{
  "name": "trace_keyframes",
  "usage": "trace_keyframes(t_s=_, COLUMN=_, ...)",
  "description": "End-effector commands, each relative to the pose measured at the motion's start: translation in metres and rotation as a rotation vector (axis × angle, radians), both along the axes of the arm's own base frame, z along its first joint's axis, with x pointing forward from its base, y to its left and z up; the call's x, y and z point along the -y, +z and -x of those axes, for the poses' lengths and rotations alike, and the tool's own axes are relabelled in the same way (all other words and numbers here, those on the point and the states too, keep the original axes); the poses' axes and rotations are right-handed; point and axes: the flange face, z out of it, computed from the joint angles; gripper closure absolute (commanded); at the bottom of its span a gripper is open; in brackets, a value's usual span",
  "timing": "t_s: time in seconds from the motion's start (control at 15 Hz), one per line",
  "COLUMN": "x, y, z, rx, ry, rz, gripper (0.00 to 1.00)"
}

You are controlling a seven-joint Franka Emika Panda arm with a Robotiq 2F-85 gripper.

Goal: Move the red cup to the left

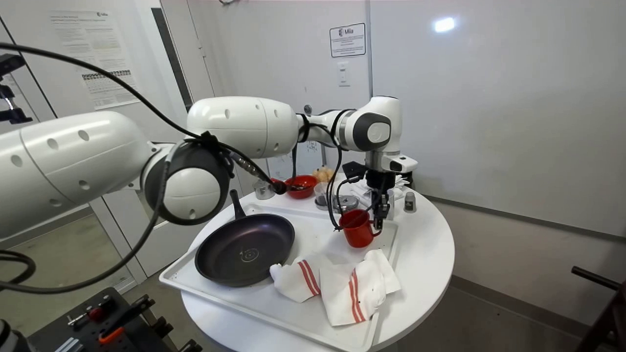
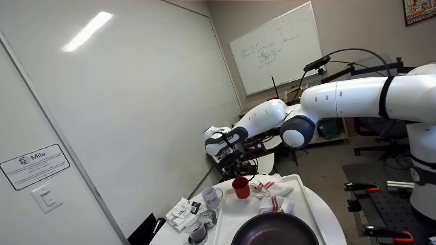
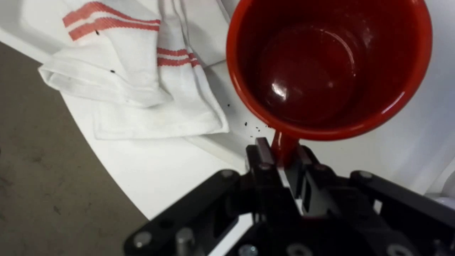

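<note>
So the end effector was pinched tight on the handle of the cup, nothing else between its jaws. The bit that mattered for the move, imo: the cup sat out in front of the grip, not under it. In an exterior view the body was picture-left of the end effector and the handle stuck out picture-right, so if "left" meant that way the cup would probably lead and the end effector trail. Whose left it meant, no clue. Only one arm, so no "which is nearer" question. The cup was over the tray on the surface, just beside the towels and well apart from the pan; couldn't tell whether its base touched down. Its long axis looked roughly vertical, mouth up, handle pointing back at the end effector. With all the weight off one side, I'd guess it could tip or swivel.
</note>
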Motion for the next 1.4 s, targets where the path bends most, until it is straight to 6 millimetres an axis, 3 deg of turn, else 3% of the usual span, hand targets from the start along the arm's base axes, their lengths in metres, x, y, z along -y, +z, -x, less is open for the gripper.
trace_keyframes(t_s=0.0, x=0.005, y=0.016, z=0.002, rx=-0.023, ry=0.127, rz=-0.013, gripper=0.96)
trace_keyframes(t_s=0.8, x=0.028, y=0.035, z=0.018, rx=-0.149, ry=0.319, rz=0.04, gripper=0.96)
trace_keyframes(t_s=1.0, x=0.038, y=0.047, z=0.015, rx=-0.135, ry=0.34, rz=0.083, gripper=0.96)
trace_keyframes(t_s=1.33, x=0.039, y=0.05, z=0.009, rx=-0.09, ry=0.362, rz=0.097, gripper=0.96)
